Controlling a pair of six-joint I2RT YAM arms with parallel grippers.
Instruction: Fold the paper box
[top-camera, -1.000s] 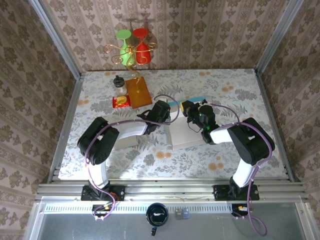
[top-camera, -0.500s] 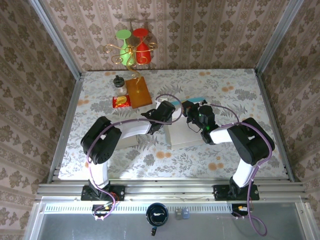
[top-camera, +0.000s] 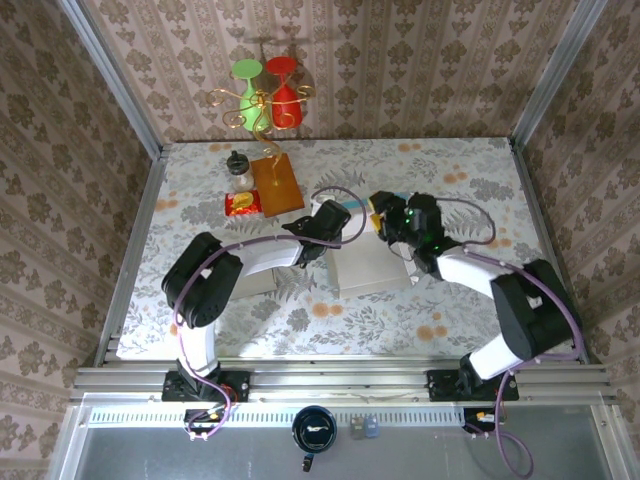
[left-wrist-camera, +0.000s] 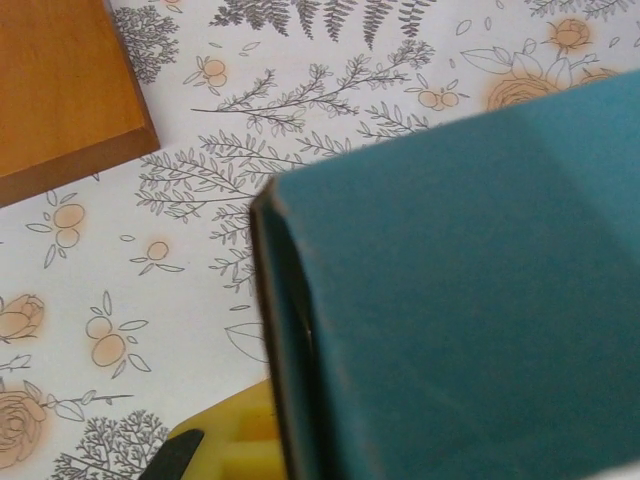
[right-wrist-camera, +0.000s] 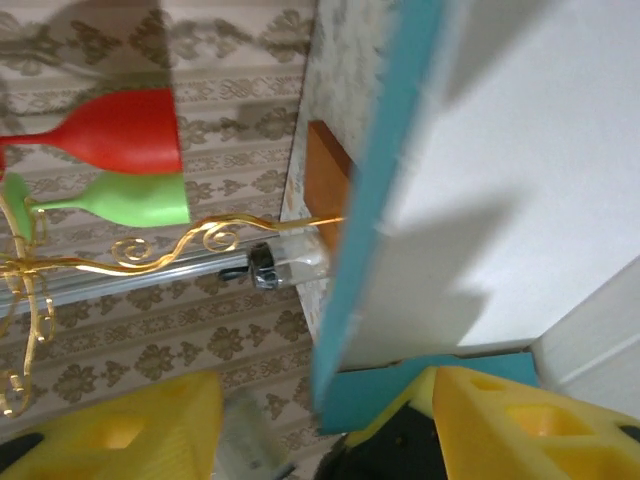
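Both arms reach inward over the counter (top-camera: 455, 170) to the paper box (top-camera: 368, 268) at its middle. The left end effector (top-camera: 330, 238) is pinched shut on the teal wall. The right end effector (right-wrist-camera: 320, 425) – elbow swung outward since a moment ago – now gapes, the flap loose between its fingers.

Bright even light, soft shadows on wallpaper, close surfaces blurred
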